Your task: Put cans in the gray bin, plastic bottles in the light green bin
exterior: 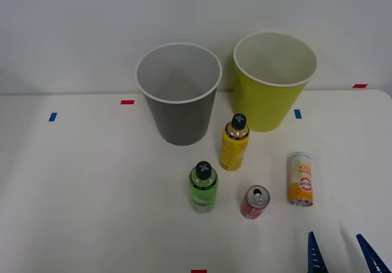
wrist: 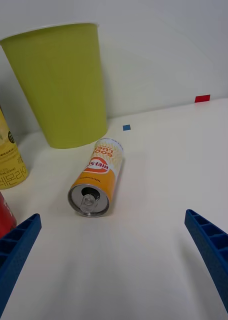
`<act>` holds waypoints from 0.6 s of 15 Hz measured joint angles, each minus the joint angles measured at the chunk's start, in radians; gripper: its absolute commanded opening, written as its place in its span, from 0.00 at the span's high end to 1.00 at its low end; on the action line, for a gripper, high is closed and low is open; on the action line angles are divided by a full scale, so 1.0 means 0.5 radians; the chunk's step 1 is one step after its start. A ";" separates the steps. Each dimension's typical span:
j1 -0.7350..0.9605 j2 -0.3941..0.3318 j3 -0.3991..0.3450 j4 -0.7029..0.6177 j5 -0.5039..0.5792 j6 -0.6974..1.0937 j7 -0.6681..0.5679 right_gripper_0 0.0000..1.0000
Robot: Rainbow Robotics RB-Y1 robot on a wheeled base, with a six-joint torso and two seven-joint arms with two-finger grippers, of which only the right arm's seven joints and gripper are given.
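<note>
**Operator:** What is in the bins?

**Inspector:** You have two upright at the back of the white table (exterior: pixel 73 193). The gray bin (exterior: pixel 179 95) shows a bare gray inside; the light green bin (exterior: pixel 272 83), just beside it on the right, shows a bare pale inside. Every item stands or lies in front of them.

**Operator:** Items and labels?

**Inspector:** Your yellow bottle (exterior: pixel 234 143) stands closest to the bins, black-capped. Its print, seen at the wrist view's edge, is cut off and I cannot read it. The green bottle (exterior: pixel 203 187) stands nearer you; its label is too small to make out. The red can (exterior: pixel 254 202) stands beside it, pull-tab up. The white-and-orange container (wrist: pixel 98 176) lies on its side, silver pull-tab end toward the wrist camera, with upside-down orange lettering I cannot reliably read.

**Operator:** Gripper?

**Inspector:** Your right gripper (exterior: pixel 346 254) hangs spread wide, holding nothing, just short of that container. Its fingers (wrist: pixel 214 255) are cut off by the frame.
</note>
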 measured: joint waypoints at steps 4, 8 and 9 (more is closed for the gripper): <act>0.000 0.000 0.000 0.000 0.000 0.000 0.000 0.00; 0.000 0.000 0.000 0.000 0.000 0.000 0.000 0.00; 0.000 0.000 0.000 0.000 0.000 0.000 0.000 0.00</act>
